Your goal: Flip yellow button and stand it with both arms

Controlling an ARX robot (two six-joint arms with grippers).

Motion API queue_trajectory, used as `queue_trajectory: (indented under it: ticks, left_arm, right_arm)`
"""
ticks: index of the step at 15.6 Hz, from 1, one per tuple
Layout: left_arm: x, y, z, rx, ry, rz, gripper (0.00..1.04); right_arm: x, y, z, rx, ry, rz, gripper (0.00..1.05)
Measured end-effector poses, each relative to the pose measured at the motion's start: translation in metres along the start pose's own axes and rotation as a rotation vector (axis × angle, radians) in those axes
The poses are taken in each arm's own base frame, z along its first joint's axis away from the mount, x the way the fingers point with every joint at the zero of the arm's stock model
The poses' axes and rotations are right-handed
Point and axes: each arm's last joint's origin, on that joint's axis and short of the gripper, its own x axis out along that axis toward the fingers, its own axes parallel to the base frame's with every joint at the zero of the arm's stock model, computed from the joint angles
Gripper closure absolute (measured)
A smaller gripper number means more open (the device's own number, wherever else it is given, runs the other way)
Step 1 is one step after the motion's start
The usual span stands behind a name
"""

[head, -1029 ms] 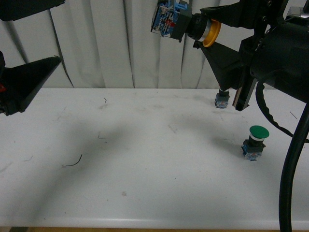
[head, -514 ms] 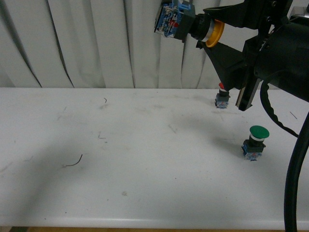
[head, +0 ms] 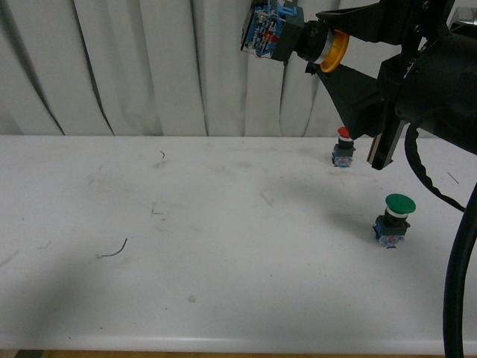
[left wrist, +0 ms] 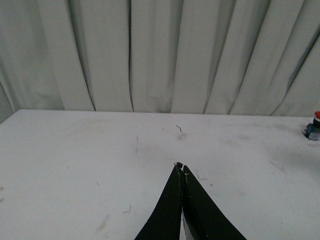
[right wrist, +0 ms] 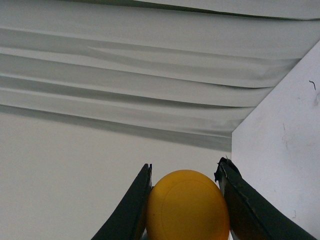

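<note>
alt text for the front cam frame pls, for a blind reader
The right gripper holds the yellow button by its cap, sideways, high above a white table, block end pointing left. A red button and a green button stand upright on the table at right; white curtain behind.

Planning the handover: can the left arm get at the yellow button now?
Probably yes. The right gripper holds the yellow button high by its cap, with the block end free toward the left. The left gripper is shut and outside the front view, so it must open first.

On the table [head: 223,261] the rear button [head: 343,148] stands behind the front button [head: 392,221].
</note>
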Motion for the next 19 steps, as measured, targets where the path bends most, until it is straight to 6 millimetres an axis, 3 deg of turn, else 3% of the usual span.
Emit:
queue_trajectory:
  ticks: [9, 19]
  left_arm:
    - [-0.031, 0.0, 0.003, 0.0, -0.008, 0.0, 1.03]
    - [-0.049, 0.0, 0.004, 0.0, -0.012, -0.001, 1.03]
  right_arm:
    - [0.001, 0.006, -0.004, -0.022, 0.011, 0.02, 0.69]
    - [-0.001, 0.007, 0.003, -0.027, -0.003, 0.021, 0.69]
